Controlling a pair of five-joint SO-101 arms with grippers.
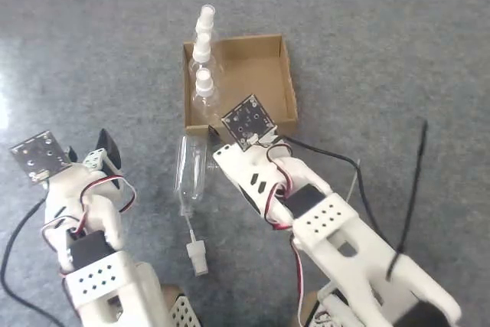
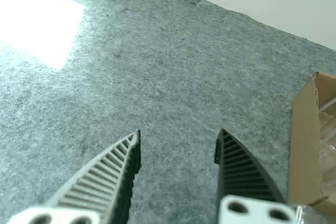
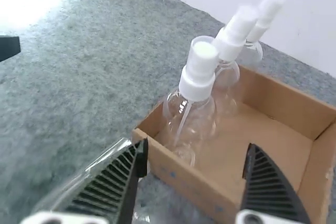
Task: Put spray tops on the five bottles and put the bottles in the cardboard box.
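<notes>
Three capped bottles (image 1: pixel 204 82) hug one wall of the cardboard box (image 1: pixel 290 82), probably saving room. The left gripper (image 2: pixel 179 132) and right gripper (image 3: pixel 197 144) gape empty near it.

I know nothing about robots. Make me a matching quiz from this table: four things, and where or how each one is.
Things
1. bottles with tops
2. bottle without top
3. loose spray top
4. left end effector

Places or states
A. open over the bare mat
B. standing in the cardboard box
C. on its side outside the box
D. on the mat, just off a bottle's neck

Pairs: 1-B, 2-C, 3-D, 4-A
</notes>
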